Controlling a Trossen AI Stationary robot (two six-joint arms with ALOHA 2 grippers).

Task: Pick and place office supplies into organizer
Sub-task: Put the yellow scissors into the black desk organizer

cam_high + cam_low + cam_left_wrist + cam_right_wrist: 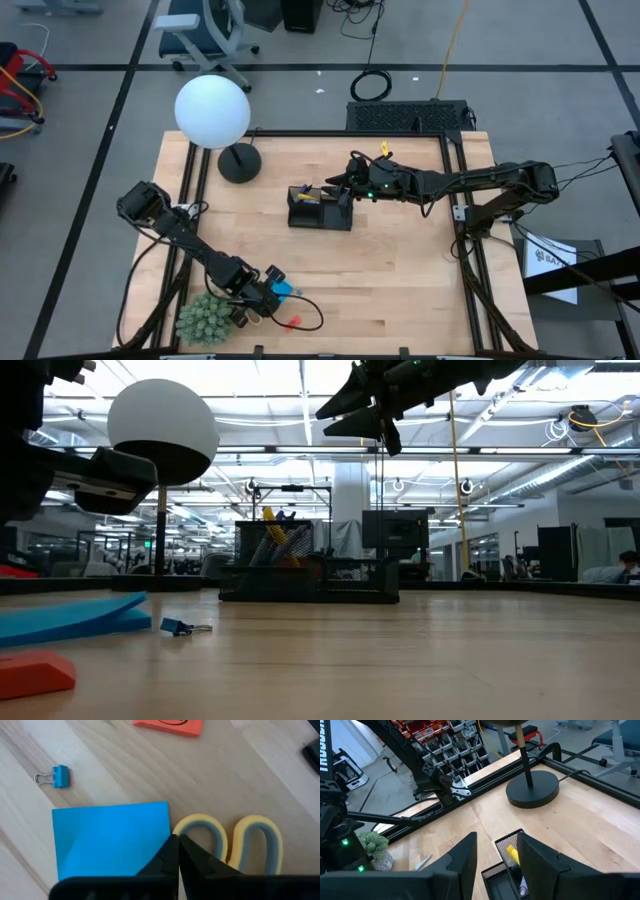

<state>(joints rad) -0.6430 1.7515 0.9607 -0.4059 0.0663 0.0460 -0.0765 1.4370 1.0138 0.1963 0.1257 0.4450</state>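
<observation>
My left gripper [177, 842] is shut and points down at the table's near left. Its tips sit between the right edge of a blue square note pad [110, 840] and the yellow handles of the scissors [225, 840], both lying flat on the wood. My right gripper [495, 865] hangs open, nothing between its fingers, above the black mesh organizer [320, 210] at the table's middle. Pens [272, 530] stand in the organizer's taller section. My left gripper comes from above with its shut fingertips [170, 851] at the note pad's right edge [166, 827], beside the scissors' nearer handle loop [197, 822]. Whether the tips touch the pad, the scissors or the table, I cannot tell.
A blue binder clip [55, 775] and an orange-red pad [170, 724] lie on the wood near the note pad. A green spiky plant [205, 318] stands at the near left corner. A lamp with a white globe [212, 110] and round black base [240, 162] stands far left.
</observation>
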